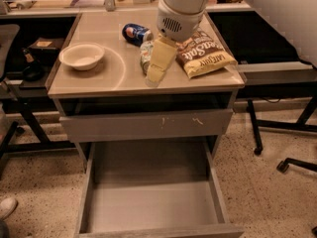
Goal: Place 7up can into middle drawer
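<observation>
Found the tool (154, 77) low over the front middle of the counter (99, 83), slanted down and to the left. Could not tell whether clenched or released. Noted the 7up can (144, 53) lying on the counter just behind the tool, partly hidden by it. Could not tell if touching. Saw a blue can (136, 33) farther back, a white bowl (81, 56) at left, a chip bag (205, 56) at right. Found the middle drawer (148, 202) pulled open below, under a closed, scratched drawer front (143, 125).
</observation>
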Tool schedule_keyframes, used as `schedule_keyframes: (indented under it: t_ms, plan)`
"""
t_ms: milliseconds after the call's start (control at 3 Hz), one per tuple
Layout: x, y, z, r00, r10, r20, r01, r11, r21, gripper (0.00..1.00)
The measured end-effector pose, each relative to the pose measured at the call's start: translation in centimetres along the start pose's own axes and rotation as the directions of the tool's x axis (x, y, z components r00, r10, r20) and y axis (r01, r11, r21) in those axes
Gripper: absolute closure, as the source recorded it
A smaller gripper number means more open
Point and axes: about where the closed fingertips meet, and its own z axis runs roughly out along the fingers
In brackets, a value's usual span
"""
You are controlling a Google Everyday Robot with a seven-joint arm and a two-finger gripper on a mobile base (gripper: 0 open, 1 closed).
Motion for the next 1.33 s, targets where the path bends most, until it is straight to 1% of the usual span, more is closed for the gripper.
schedule_keyframes:
  t_ms: [333, 667, 1000, 1333]
  plan:
    - [-1.4, -0.8, 1.1, 0.998, 0.05, 0.024, -0.049, 0.9984, -0.026, 0.0]
    - [-3.5, -3.1, 2.7, 0.991, 0.127, 0.041, -0.124, 0.9897, -0.072, 0.0]
    - [-5.5, -5.6, 3.6, 0.98, 0.192, 0.049, -0.188, 0.9785, -0.085, 0.0]
    - [-6.8, -7.1, 4.3, 0.971, 0.235, 0.052, -0.229, 0.9682, -0.101, 0.0]
